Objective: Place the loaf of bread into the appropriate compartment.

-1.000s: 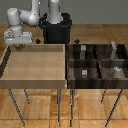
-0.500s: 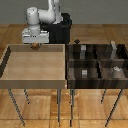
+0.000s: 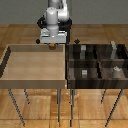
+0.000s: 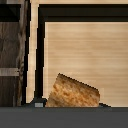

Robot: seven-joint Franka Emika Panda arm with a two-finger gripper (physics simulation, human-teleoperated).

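Now the loaf of bread [image 4: 74,92] has travelled toward the dark divided bin [image 3: 95,70].

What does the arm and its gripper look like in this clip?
In the exterior view the arm is glossy white in rounded, bulbous segments, rising in front of a black base block. At its end sits a white, boxy wrist unit trimmed in dark grey, with the gripper below it. No cables or markings can be made out at this resolution.

The exterior view looks from some height and from afar, taking in the light-wood tray [image 3: 35,62] and the dark divided bin [image 3: 97,66] together. The wrist view looks straight down, very near; both views share the tray's edge beside the bin.
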